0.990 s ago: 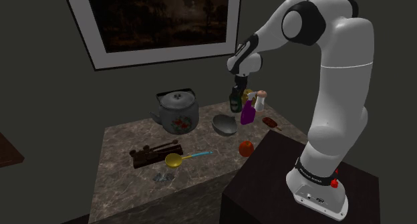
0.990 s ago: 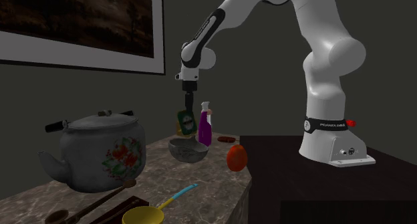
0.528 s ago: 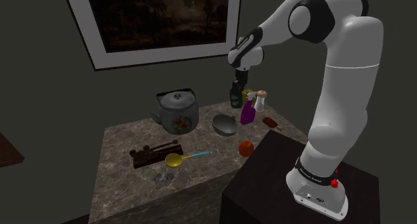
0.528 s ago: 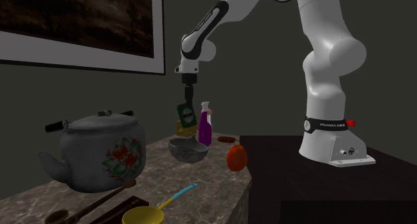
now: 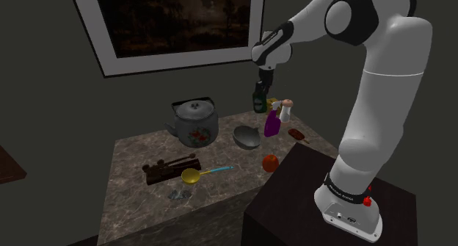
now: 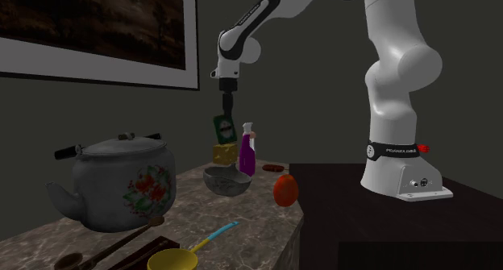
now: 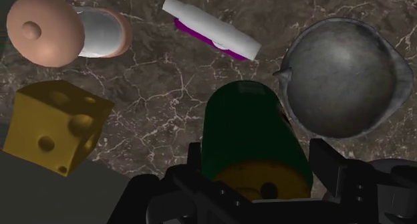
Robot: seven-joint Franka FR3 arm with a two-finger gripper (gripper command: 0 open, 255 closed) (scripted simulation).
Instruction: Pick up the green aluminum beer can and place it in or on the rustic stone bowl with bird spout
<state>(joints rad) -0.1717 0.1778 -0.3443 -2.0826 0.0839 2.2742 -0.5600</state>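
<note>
We see gripper (image 6: pixel 228 114) clasping green can (image 6: pixel 225 129), up off the counter (image 6: pixel 259 222); in second exterior view grey bowl (image 6: pixel 226 180) sits at can's 6 o'clock.

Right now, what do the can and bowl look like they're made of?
The can looks like smooth painted metal: dark green, even soft sheen. The bowl is dull grey with mottled highlights, stone or cast metal; hard to tell.
</note>
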